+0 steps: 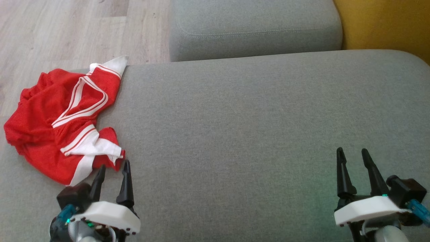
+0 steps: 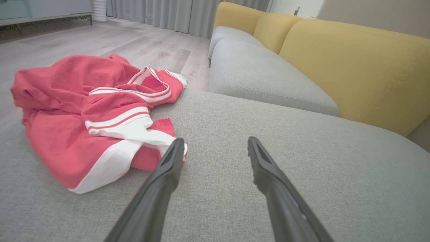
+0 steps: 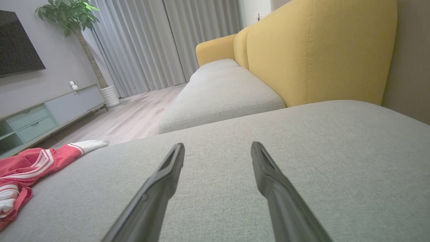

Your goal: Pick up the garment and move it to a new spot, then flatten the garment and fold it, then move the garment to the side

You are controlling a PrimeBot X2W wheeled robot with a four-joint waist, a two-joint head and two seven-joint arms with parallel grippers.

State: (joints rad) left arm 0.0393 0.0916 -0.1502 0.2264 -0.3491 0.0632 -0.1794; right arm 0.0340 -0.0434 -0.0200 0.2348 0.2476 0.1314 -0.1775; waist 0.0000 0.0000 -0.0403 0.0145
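A crumpled red garment (image 1: pixel 50 121) with white stripes lies bunched at the far left of the grey sofa cushion (image 1: pixel 252 127), partly hanging over its left edge. It also shows in the left wrist view as the garment (image 2: pixel 77 114) and in the right wrist view as the garment (image 3: pixel 27 168). My left gripper (image 1: pixel 113 168) stands open just below the garment's white hem, its fingertips close to the cloth and holding nothing. Far off at the lower right, my right gripper (image 1: pixel 352 154) is open over bare cushion.
A second grey cushion (image 1: pixel 252 30) lies beyond, with the yellow sofa back (image 1: pixel 386 23) at the right. Wooden floor (image 1: pixel 67 30) runs past the cushion's left edge. A TV cabinet (image 3: pixel 50 114) and a potted plant (image 3: pixel 67 13) stand across the room.
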